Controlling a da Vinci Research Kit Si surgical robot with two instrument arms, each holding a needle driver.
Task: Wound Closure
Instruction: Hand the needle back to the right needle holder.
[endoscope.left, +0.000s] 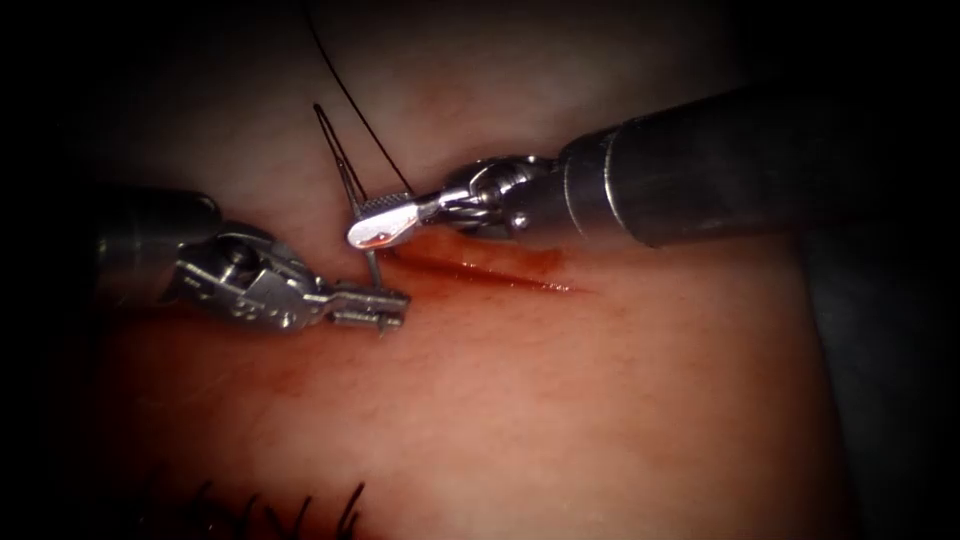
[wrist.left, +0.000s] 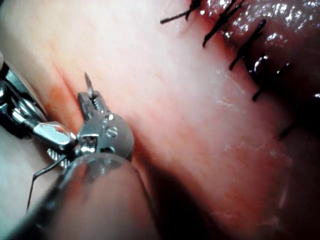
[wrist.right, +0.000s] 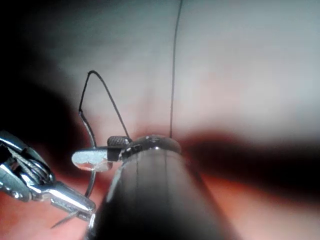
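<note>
The needle (endoscope.left: 372, 262) stands beside the cut (endoscope.left: 490, 268), left tool (endoscope.left: 372, 306) gripping near its point, right tool (endoscope.left: 385, 222) open around it higher up (keep the left hold firm).

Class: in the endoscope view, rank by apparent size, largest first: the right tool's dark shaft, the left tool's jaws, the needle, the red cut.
1. Right tool's shaft, though nearness to the camera may enlarge it.
2. Cut and needle: similar visible length, unranked.
3. Left tool's jaws, holding the needle near its tip; left tool.

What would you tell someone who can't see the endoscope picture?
Two tools are at one needle over the tissue: the left tool holds it near its tip, the right tool is open around it higher up. Thread runs up, and the cut is red.
</note>
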